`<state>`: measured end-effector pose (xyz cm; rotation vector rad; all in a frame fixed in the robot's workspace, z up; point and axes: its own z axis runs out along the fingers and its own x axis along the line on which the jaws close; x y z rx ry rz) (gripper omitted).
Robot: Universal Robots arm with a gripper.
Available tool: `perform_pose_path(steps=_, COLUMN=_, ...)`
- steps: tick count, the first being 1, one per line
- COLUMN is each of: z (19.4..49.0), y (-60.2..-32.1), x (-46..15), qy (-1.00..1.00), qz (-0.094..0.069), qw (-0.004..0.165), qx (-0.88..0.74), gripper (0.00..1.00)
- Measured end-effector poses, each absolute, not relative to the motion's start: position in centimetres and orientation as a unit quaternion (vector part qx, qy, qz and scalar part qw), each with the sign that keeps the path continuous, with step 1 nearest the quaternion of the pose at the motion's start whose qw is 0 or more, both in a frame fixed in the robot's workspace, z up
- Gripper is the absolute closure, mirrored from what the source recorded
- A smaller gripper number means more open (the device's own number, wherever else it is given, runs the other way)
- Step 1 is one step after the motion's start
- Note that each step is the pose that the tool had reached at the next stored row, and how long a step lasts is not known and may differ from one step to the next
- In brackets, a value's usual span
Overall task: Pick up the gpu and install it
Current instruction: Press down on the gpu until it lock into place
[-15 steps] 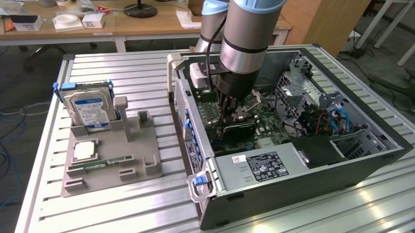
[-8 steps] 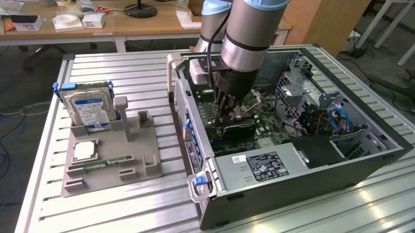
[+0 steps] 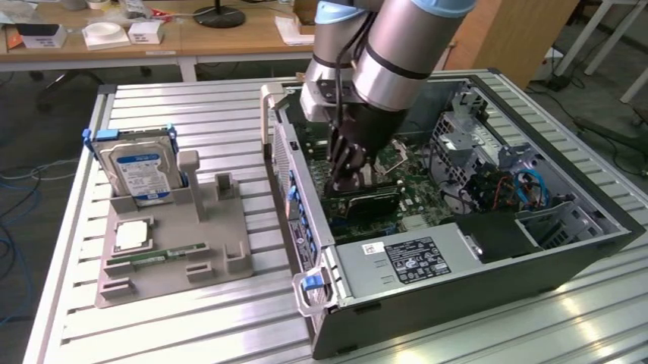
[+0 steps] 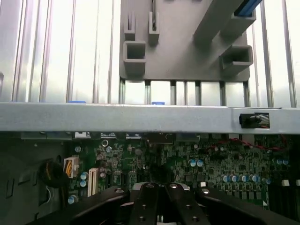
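While the arm reaches down into the open case [image 3: 567, 250], the gripper [image 3: 350, 178] is seen low over the motherboard [image 3: 415, 193], its fingers drawn fully together. Directly beneath the fingertips a flat black card, the gpu [image 3: 366, 203], is sitting on the board, its long edge running toward the case's bracket side. Contact between fingers and card appears likely, yet whether the card's top edge is actually pinched cannot be told from the exterior view. In the wrist view the closed fingers [image 4: 152, 199] are shown meeting over a small silvery piece, with the green board spread out ahead of them and the case wall [image 4: 140, 117] crossing beyond that.

The install step is judged to be in hand: the card is already inside the case, at the slot area, rather than out on the grey tray [image 3: 223, 235]. That tray lies well away from the gripper, beyond the case wall, and a hard drive [image 3: 142, 171], a processor [image 3: 132, 235] and a memory stick [image 3: 157, 254] are left on it.

A straight downward press would be called for, with the card kept upright and square to the slot; any tilt could be expected to jam the connector or leave one end unseated.
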<state>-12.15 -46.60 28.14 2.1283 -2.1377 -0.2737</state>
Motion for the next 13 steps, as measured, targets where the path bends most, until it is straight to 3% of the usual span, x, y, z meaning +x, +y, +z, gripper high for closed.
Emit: perform_pose_path(steps=13, z=28.1, y=-46.6, x=-10.1, qy=-0.695, qz=-0.163, qw=0.129, qx=0.688, gripper=0.9)
